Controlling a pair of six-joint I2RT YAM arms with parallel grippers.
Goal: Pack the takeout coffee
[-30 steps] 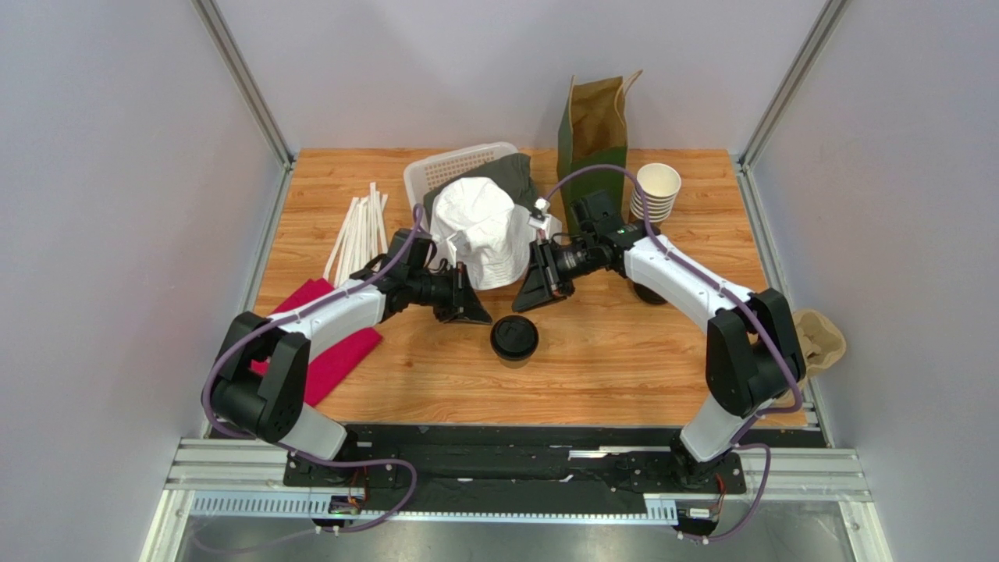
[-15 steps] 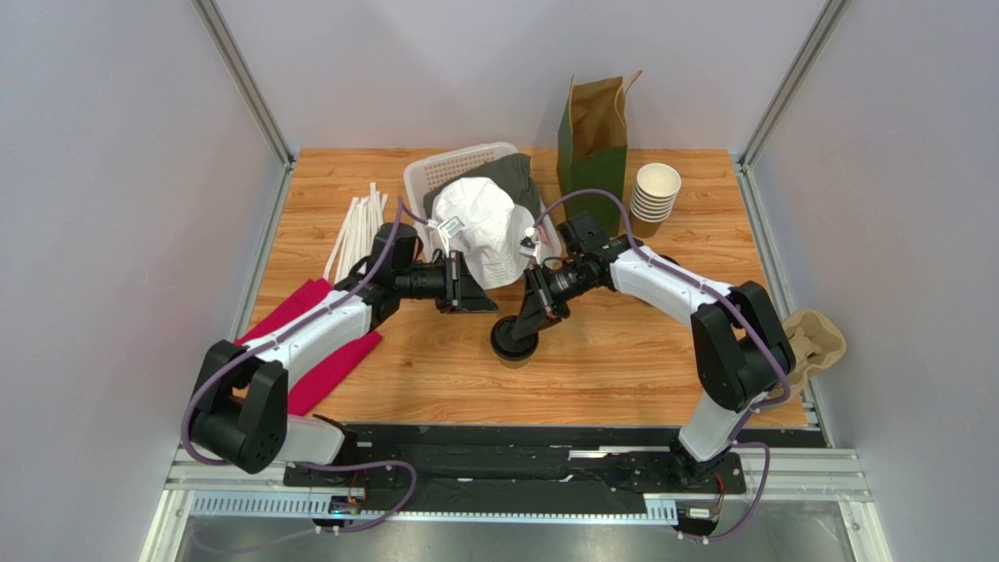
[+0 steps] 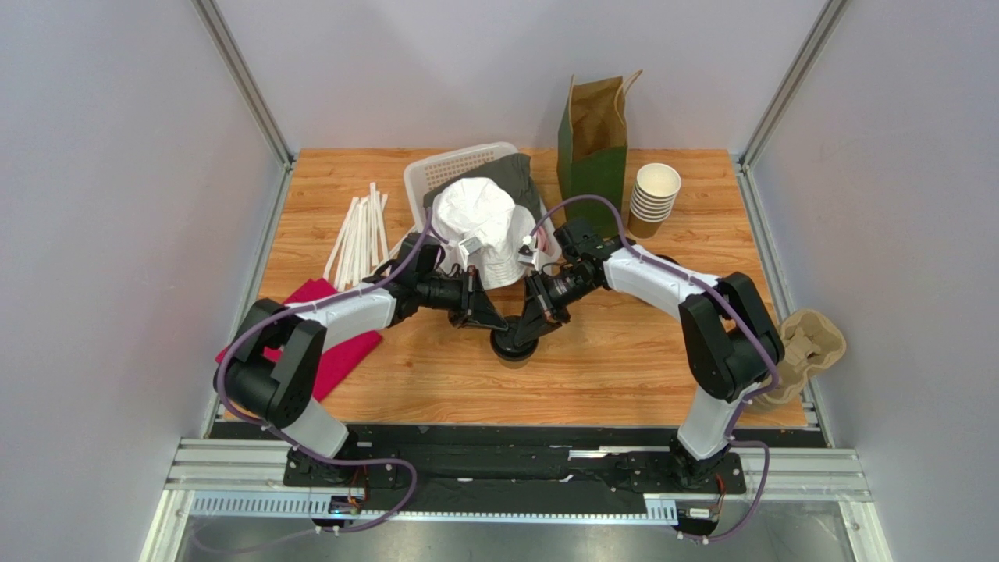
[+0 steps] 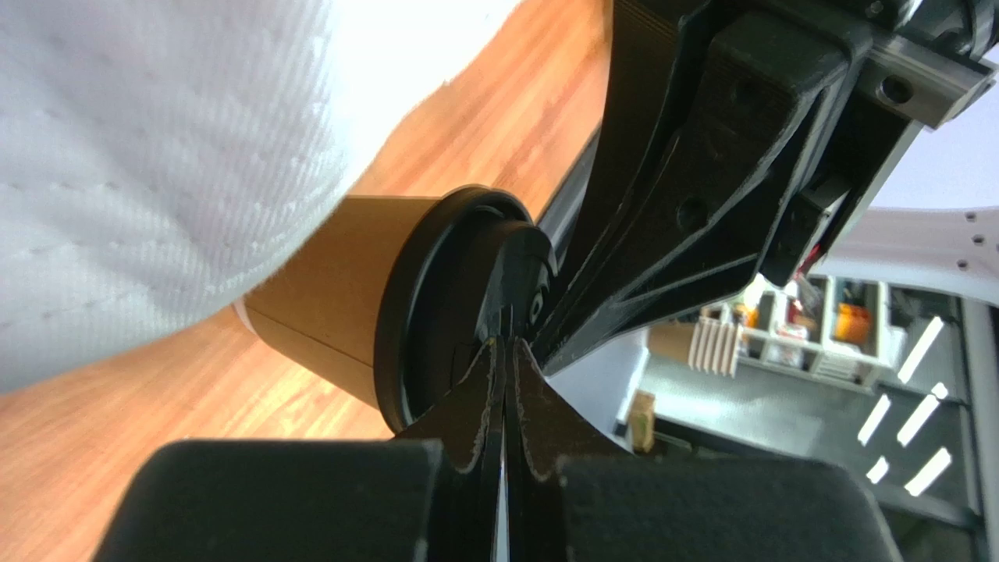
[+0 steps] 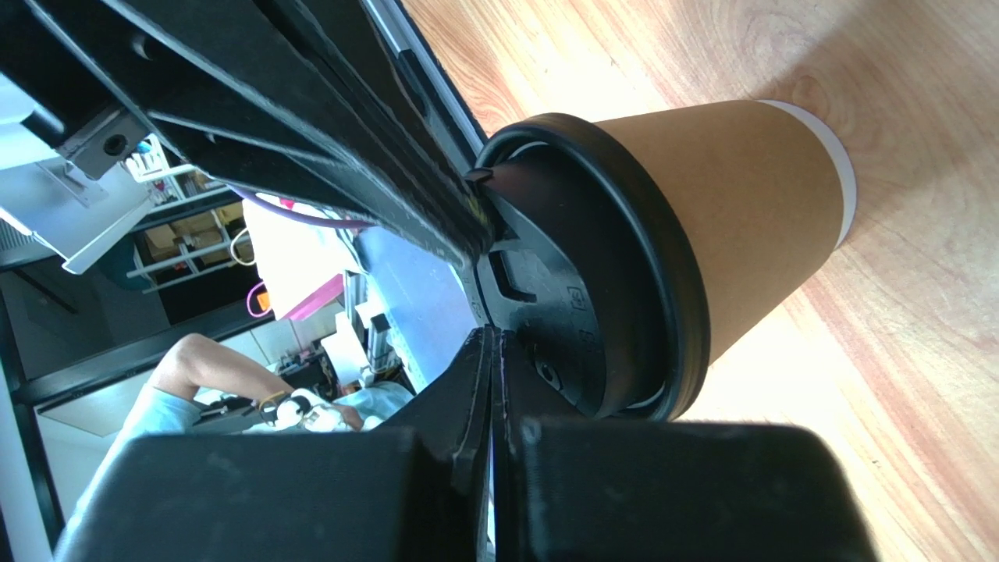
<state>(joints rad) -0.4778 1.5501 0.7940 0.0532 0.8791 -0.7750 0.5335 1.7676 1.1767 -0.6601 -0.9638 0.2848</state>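
The left gripper (image 3: 483, 312) and the right gripper (image 3: 536, 314) both have their fingers pressed together with nothing between them. Their tips converge from either side on the takeout coffee (image 3: 514, 341). It stands upright near the middle of the wooden table (image 3: 610, 363), just in front of a white hat (image 3: 481, 223). From above, both arms reach low and forward, elbows out, with the forearms angled inward so the wrists form a V over the cup. From here only its round black lid shows. A tall paper bag (image 3: 595, 123) stands at the far edge, with a stack of lidless cups (image 3: 654, 193) just to its right.

In the left wrist view, the left gripper (image 4: 504, 351) is closed to a thin seam, its black tips at the raised top of the lid (image 4: 428, 310). Whether they press on it I cannot tell. The right gripper (image 4: 563, 316), angular and matte black, comes in from the opposite side to the same spot. The cup wall is smooth kraft-brown paper, and the hat's dimpled white cloth (image 4: 153, 152) overlaps its base.

In the right wrist view, the right gripper (image 5: 493, 340) is likewise closed, its tips against the lid top. The left gripper (image 5: 463, 223) tapers in from above. The lid (image 5: 657, 293) is glossy black plastic with a thick rolled rim. The takeout coffee (image 5: 739, 211) narrows to a white band where it meets the wood.
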